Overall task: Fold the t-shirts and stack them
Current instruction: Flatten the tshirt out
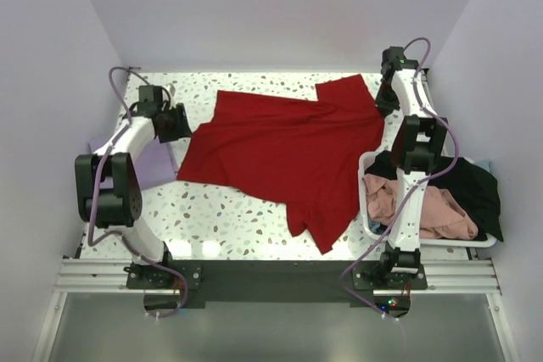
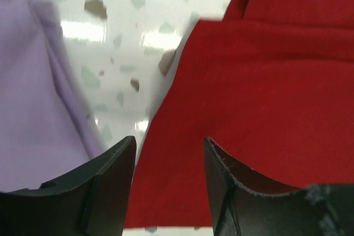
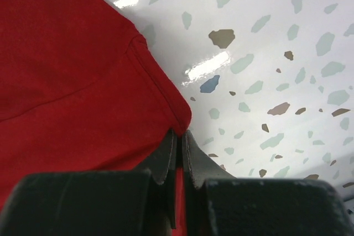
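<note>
At the far right corner of the speckled table [image 1: 229,218], my right gripper [image 3: 180,153] is pinched tight on the red t-shirt [image 1: 288,154]: jaws pressed together, the hemmed corner of the cloth caught right between the fingertips. The seam runs straight down into the grip, with bare terrazzo off to the side.

Over on the left, my left gripper [image 2: 168,183] hangs low with its jaws spread apart, gripping nothing. Under the gap lies the red t-shirt's left edge, and just beside that, across a narrow strip of table, the lavender shirt [image 2: 33,98].

From above, the red t-shirt sprawls rumpled across the middle of the table. It stretches from my left gripper to my right gripper, one part trailing down toward the near edge. The lavender shirt lies at the left edge, partly hidden beneath my left arm.

To the right, the white basket [image 1: 441,244] sits near my right arm's base. The salmon-pink shirt [image 1: 424,209] is bunched inside, and the black shirt [image 1: 479,188] is draped over its right side.
</note>
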Robot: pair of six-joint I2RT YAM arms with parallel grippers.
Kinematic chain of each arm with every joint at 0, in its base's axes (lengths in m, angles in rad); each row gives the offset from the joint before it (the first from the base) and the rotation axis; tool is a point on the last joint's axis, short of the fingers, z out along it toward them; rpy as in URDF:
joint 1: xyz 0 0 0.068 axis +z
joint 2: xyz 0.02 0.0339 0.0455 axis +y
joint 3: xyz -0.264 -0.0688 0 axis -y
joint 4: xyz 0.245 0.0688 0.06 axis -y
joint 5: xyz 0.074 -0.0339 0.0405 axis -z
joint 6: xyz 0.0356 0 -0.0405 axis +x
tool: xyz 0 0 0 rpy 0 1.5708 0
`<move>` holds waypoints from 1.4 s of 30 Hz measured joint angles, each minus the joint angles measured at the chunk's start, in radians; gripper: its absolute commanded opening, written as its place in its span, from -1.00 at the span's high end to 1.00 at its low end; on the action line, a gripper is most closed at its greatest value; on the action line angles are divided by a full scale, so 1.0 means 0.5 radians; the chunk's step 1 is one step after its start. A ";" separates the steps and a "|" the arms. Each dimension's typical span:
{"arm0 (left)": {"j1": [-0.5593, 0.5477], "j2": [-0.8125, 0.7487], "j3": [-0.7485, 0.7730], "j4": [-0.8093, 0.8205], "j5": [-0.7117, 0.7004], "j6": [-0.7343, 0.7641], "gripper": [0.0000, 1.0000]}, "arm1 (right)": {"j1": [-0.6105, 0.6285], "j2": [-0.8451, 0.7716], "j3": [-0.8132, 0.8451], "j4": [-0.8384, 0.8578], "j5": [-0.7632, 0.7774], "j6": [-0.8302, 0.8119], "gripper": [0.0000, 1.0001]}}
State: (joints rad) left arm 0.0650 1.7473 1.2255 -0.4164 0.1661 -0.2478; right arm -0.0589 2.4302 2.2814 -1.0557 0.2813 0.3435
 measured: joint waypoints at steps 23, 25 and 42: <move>-0.013 -0.239 -0.649 0.036 -0.090 -0.247 0.05 | -0.064 -0.003 -0.043 0.013 0.033 0.008 1.00; -0.015 -0.227 -0.648 0.048 -0.099 -0.256 0.10 | -0.064 -0.005 -0.055 0.018 0.033 0.008 1.00; -0.101 -0.198 -0.645 0.082 -0.169 -0.263 1.00 | -0.066 -0.057 -0.075 0.031 0.010 -0.005 -0.04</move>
State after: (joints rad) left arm 0.0143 1.6482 0.9031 -0.3756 0.0818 -0.3794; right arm -0.0917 2.4016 2.2440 -1.0401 0.2863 0.3412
